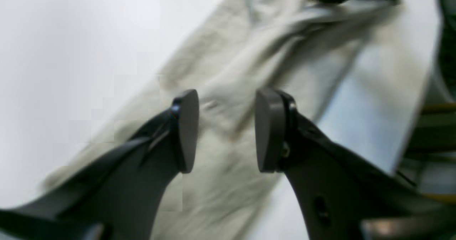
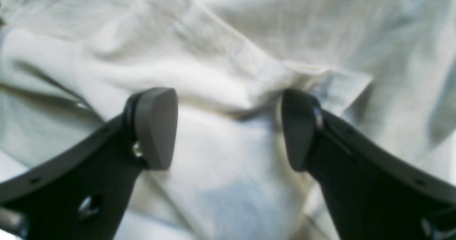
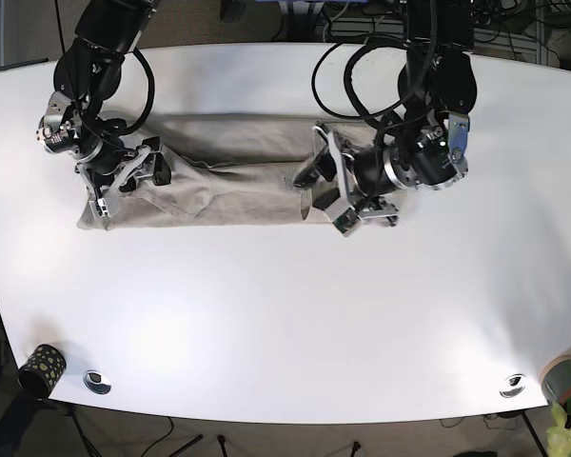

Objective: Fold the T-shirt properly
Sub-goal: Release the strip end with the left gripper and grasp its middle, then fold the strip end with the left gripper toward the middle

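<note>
Base view: beige T-shirt (image 3: 228,186) lies in a long band at the white bench's (image 3: 285,314) 12 o'clock; left gripper (image 3: 325,188) and right gripper (image 3: 124,181), jaws spread, hover over its ends.

Both arms were black with silver-grey wrist housings and looping black cables; the left gripper (image 1: 227,129) and right gripper (image 2: 228,128) bore matte grey pads, small screws showing.

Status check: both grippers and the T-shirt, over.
Left gripper open above the T-shirt. Right gripper open over its other end. Shirt lies in a long, wrinkled strip on the white table. Nothing in the way.
</note>
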You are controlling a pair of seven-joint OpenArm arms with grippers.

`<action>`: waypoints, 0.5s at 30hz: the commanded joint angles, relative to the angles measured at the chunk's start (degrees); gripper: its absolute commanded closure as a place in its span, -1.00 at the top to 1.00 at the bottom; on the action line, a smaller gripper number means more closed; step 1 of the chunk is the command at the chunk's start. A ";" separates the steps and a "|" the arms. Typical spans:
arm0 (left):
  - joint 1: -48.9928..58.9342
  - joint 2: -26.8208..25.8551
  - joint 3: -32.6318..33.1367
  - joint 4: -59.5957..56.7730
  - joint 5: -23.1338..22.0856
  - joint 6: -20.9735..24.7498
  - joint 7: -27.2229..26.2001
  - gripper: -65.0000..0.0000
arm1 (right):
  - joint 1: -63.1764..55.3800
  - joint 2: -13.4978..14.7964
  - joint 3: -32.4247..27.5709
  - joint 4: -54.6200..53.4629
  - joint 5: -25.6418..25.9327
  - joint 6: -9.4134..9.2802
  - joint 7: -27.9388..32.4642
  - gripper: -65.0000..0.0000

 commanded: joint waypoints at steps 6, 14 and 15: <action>0.47 -2.47 -3.92 -2.25 3.99 -0.08 -1.08 -0.26 | 1.17 0.66 0.27 8.94 0.93 0.12 -2.18 0.35; -2.96 -2.03 2.23 -14.56 4.25 -0.08 -9.26 -0.26 | 1.17 -0.75 0.27 10.78 0.93 0.12 -2.26 0.35; -3.84 -2.03 3.64 -16.05 4.25 -0.08 -9.96 -0.26 | 1.08 -0.75 0.27 10.87 0.93 0.12 -2.26 0.35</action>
